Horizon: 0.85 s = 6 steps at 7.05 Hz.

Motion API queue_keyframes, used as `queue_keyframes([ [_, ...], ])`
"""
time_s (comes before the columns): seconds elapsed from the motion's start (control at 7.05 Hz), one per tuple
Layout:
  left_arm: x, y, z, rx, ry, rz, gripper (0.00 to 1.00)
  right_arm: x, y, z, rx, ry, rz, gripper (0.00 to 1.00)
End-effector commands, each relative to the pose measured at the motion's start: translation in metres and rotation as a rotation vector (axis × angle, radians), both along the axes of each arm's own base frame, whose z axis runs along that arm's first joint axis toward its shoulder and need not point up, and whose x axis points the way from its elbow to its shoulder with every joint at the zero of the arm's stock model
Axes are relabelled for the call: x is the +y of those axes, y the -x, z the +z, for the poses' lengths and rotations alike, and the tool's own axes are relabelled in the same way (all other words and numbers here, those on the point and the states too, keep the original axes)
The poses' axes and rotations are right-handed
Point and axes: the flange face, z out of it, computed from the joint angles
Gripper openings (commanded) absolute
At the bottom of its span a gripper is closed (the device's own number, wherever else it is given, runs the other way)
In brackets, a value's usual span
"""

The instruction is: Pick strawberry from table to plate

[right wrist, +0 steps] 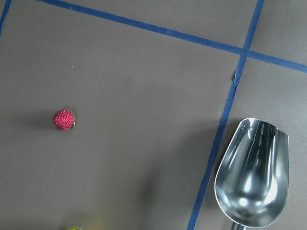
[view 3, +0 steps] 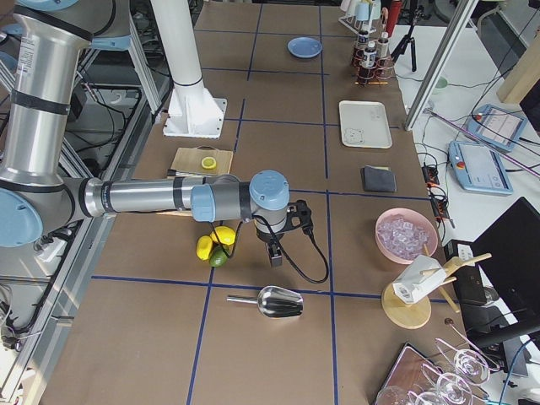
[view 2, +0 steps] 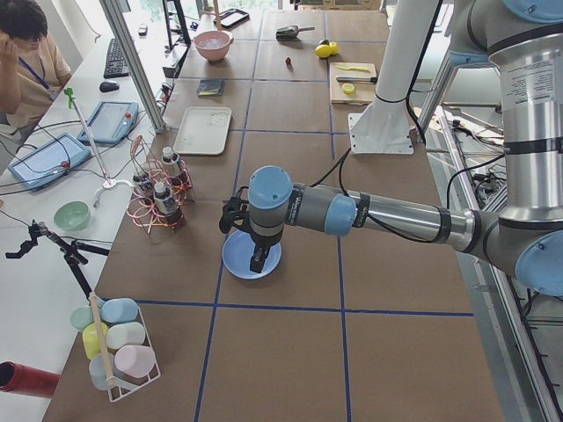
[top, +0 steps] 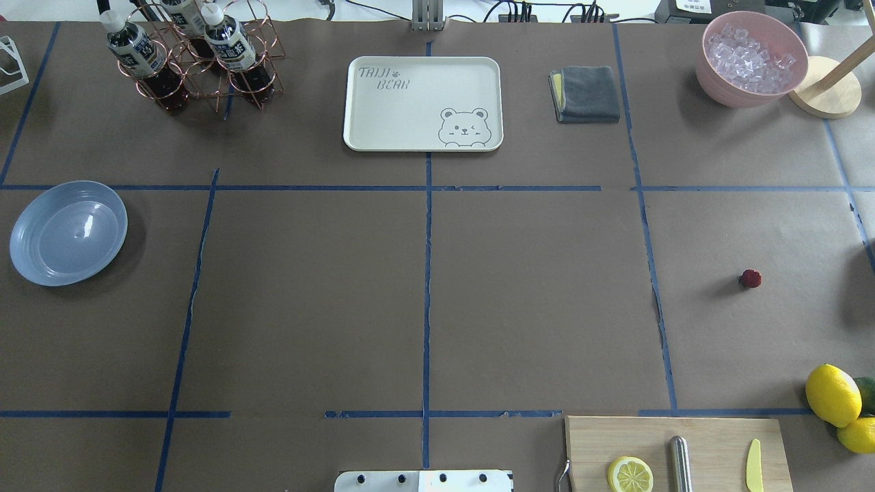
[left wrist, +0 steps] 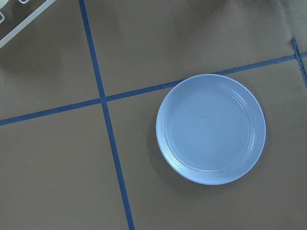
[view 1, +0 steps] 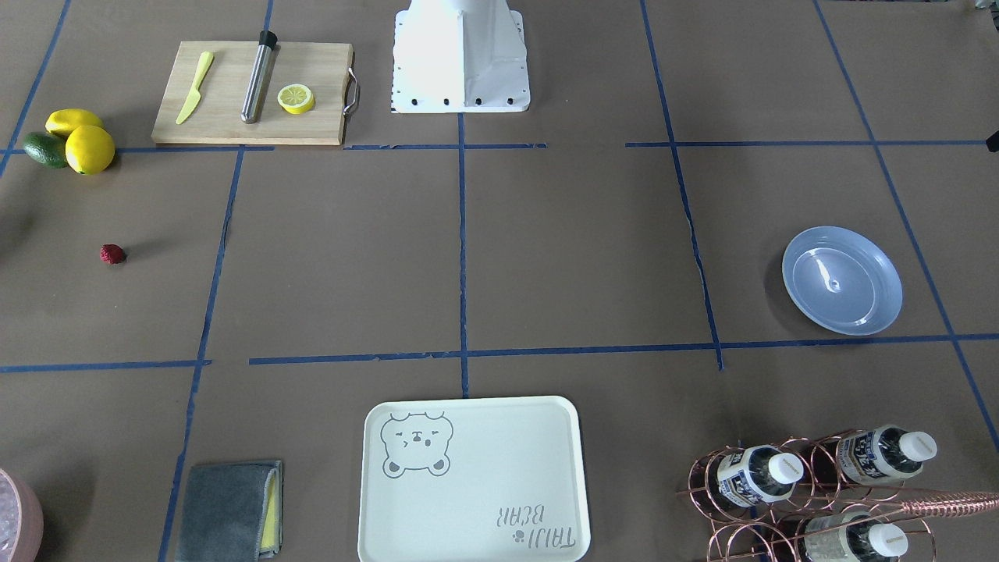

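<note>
The strawberry [view 1: 112,254] [top: 750,278] is a tiny dark-red bumpy berry lying alone on the brown table [top: 533,294]. In the right wrist view the strawberry [right wrist: 64,120] is at the left. The light blue plate [view 1: 842,281] [top: 68,232] [left wrist: 211,129] sits empty at the opposite end of the table. My left gripper [view 2: 258,262] hangs over the plate [view 2: 236,264], fingers pointing down. At the strawberry's end my right gripper [view 3: 275,256] also points down above the table. Only the side views show either gripper, and both are open.
A wooden cutting board [view 1: 250,94] carries a lemon slice, a yellow knife and a metal rod. Lemons [view 1: 88,148] lie near the strawberry, and a metal scoop [right wrist: 252,177] rests beyond a tape line. A cream tray [top: 422,102], a bottle rack [top: 191,55], a grey cloth [top: 586,93] and a pink bowl [top: 750,58] line the far edge.
</note>
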Motion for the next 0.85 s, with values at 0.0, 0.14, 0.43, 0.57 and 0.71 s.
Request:
queue_keyframes([
  [0.0, -0.011, -0.071, 0.056, 0.018, -0.073, 0.15, 1.0, 0.005, 0.0, 0.003, -0.006, -0.011, -0.007, 1.0],
  [0.14, -0.032, -0.081, 0.082, 0.026, -0.034, 0.114, 1.0, 0.005, 0.0, 0.001, -0.008, -0.038, -0.009, 1.0],
  [0.43, -0.094, -0.119, 0.109, 0.014, 0.1, 0.042, 0.99, 0.013, 0.001, 0.007, -0.011, -0.042, -0.011, 1.0],
  [0.57, -0.099, -0.127, 0.116, -0.054, 0.078, 0.027, 0.99, 0.015, 0.004, 0.008, -0.014, -0.04, -0.019, 1.0],
  [0.71, -0.097, -0.132, 0.118, -0.06, 0.08, 0.036, 0.99, 0.015, 0.006, 0.008, -0.015, -0.038, -0.024, 1.0],
])
